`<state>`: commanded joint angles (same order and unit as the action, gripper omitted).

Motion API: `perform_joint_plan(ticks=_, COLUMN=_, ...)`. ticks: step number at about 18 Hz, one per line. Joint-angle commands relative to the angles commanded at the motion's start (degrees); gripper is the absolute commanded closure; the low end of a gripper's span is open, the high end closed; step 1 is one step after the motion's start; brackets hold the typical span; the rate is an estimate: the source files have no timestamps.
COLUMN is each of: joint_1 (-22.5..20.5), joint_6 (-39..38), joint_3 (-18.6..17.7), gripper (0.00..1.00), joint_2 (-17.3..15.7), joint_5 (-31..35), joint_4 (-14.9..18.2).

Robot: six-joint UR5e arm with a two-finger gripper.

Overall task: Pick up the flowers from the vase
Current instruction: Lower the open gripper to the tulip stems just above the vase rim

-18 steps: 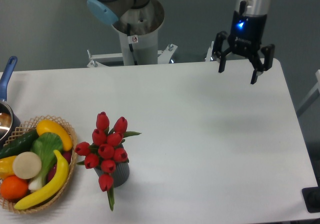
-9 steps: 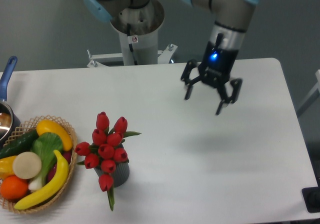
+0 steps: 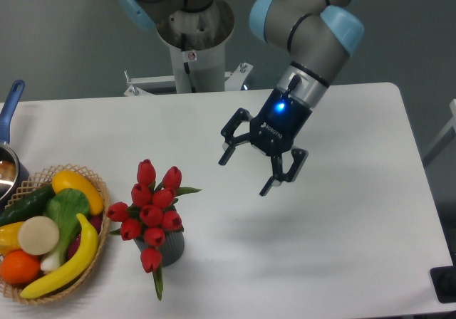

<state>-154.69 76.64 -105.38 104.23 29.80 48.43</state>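
Note:
The flowers (image 3: 151, 210), a bunch of red tulip buds with green leaves, stand in the small dark grey ribbed vase (image 3: 169, 247) at the front left of the white table. One bud hangs over the vase's front. My gripper (image 3: 244, 174) is open and empty, tilted, hovering above the table to the right of the flowers and a little behind them. It is well apart from them.
A wicker basket (image 3: 99, 228) of fruit and vegetables, with a banana (image 3: 71, 260), sits at the left edge beside the vase. A blue-handled metal pot (image 3: 8, 159) is behind it. The arm's base column (image 3: 196, 41) stands behind the table.
My gripper has moved left and toward the front, from the table's back right corner to the middle, nearer the flowers, and has tilted. The flowers and vase have not moved.

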Motion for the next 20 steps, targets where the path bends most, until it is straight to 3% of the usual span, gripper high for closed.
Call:
perform_joint_plan(ticks=9, joint_1=3.6, joint_6=-0.35, joint_3=2.02, gripper=0.0, joint_2=4.92, joint_5=-2.37, joint_4=0.0)
perform_joint_plan(ticks=20, joint_1=7.91, joint_6=-0.18, joint_3=2.72, gripper=0.0, joint_2=6.15, joint_5=-2.02, joint_4=-0.09)
